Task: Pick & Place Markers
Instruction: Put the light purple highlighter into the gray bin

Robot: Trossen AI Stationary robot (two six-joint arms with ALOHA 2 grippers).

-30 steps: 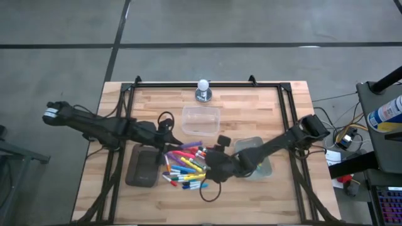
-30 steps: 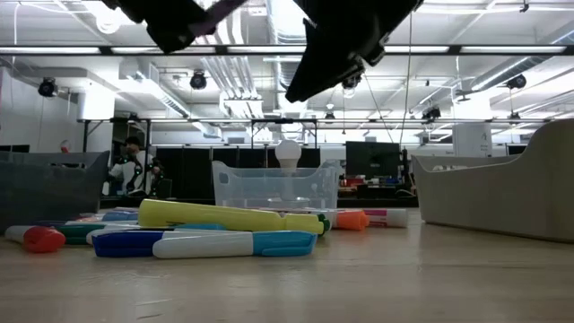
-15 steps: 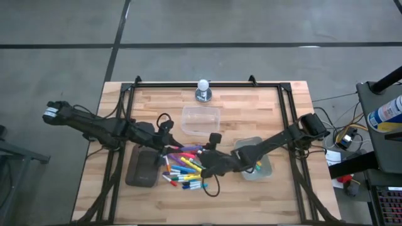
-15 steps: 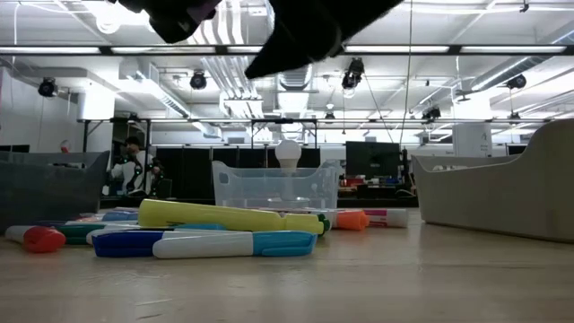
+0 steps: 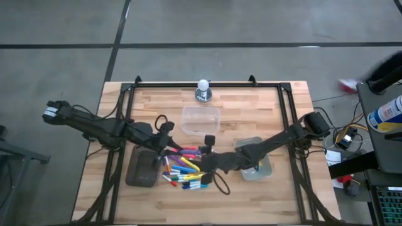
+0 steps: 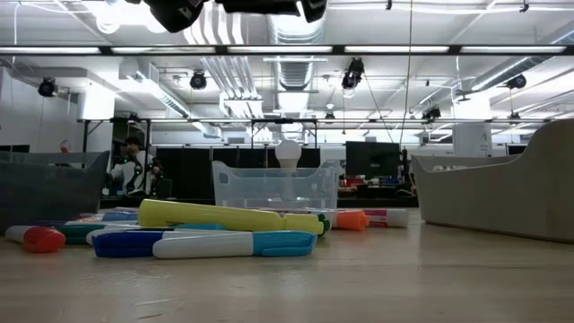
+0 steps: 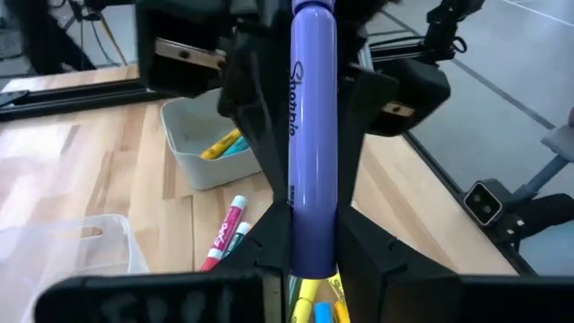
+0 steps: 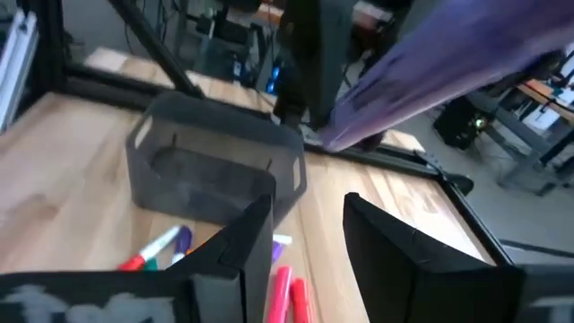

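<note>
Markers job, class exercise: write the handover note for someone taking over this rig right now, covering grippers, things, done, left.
Left gripper: shut on a purple marker, held above the pile.
Right gripper: open, empty, over the pile facing the left one.
Markers: most lie loose mid-table, beside the dark tray.
Done: a few markers are in the grey tub.
Left: the held marker and the pile.

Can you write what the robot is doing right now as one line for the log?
left gripper: shut on purple marker above pile | right gripper: open, empty, facing it | handoff not yet done
</note>
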